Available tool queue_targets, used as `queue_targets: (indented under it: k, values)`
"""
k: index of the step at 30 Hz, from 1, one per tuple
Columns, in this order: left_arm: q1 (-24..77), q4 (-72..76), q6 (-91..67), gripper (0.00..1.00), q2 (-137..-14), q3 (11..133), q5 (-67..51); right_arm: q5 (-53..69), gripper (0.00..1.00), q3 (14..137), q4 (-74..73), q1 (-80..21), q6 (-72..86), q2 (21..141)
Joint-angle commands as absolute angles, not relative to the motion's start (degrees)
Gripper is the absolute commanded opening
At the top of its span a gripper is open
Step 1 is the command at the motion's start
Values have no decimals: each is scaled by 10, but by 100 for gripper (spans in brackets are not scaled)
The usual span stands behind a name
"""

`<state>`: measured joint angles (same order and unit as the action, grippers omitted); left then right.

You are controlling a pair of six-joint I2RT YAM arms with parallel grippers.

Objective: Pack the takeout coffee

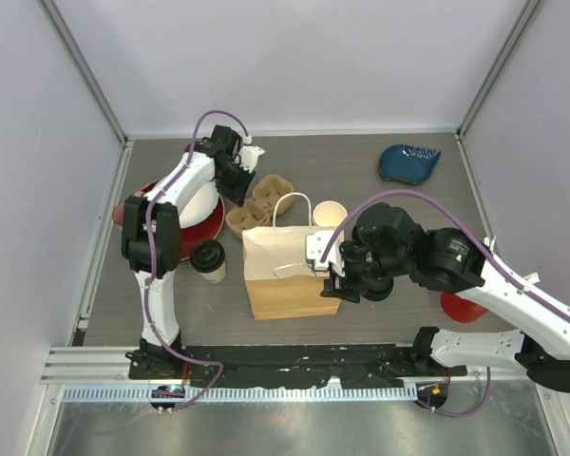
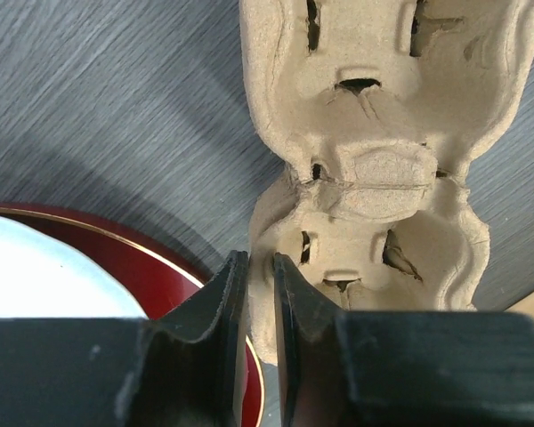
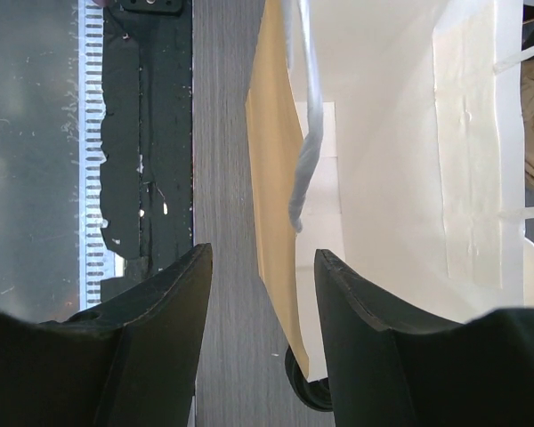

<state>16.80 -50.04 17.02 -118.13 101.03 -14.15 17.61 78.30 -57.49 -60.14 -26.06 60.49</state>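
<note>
- The lidded cup (image 1: 207,258) stands on the counter (image 1: 408,204), just left of the paper bag (image 1: 280,275); a second cup (image 1: 330,214) stands behind the bag.
- The left fingers (image 2: 222,302) — nearly closed — seem to pinch the pulp carrier (image 2: 383,178) by its rim; it should be lifted level.
- The right fingers (image 3: 173,294), apart, straddle the bag's wall — closing there would hold the mouth open.

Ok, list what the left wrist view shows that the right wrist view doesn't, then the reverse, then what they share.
Left wrist only: the red plate with its white centre, and the left fingers nearly together, apparently pinching the carrier's rim.

Right wrist only: the open paper bag with its white inside and handle, the toothed rail along the table's edge, and the right fingers spread open astride the bag's wall.

Both: the grey wood-grain table and the pulp cup carrier.
</note>
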Motion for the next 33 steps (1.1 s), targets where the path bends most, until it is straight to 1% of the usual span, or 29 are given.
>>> queue_targets:
  k: [1,2,3,4,5,6,9,10,26,33]
  values:
    - [172,-509,184,15,-1177,1029,-149,168,55,800,-565,-599,-251,598]
    - [172,-509,186,16,-1176,1028,-147,168,55,800,-564,-599,-251,598]
    - [172,-508,189,19,-1176,1027,-142,168,55,800,-564,-600,-251,598]
    - [173,-508,191,28,-1176,1028,-140,168,55,800,-564,-600,-250,598]
    - [173,-507,191,28,-1177,1029,-137,167,55,800,-564,-600,-250,598]
    - [173,-508,192,27,-1177,1028,-141,167,55,799,-566,-599,-250,598]
    - [175,-513,194,15,-1179,1028,-147,165,55,800,-568,-599,-249,600]
    - [175,-516,194,0,-1178,1028,-150,165,55,800,-567,-600,-249,600]
    - [176,-506,194,0,-1101,1013,-168,162,55,808,-570,-600,-241,606]
    - [175,-504,195,0,-1089,1010,-178,163,55,809,-571,-599,-233,606]
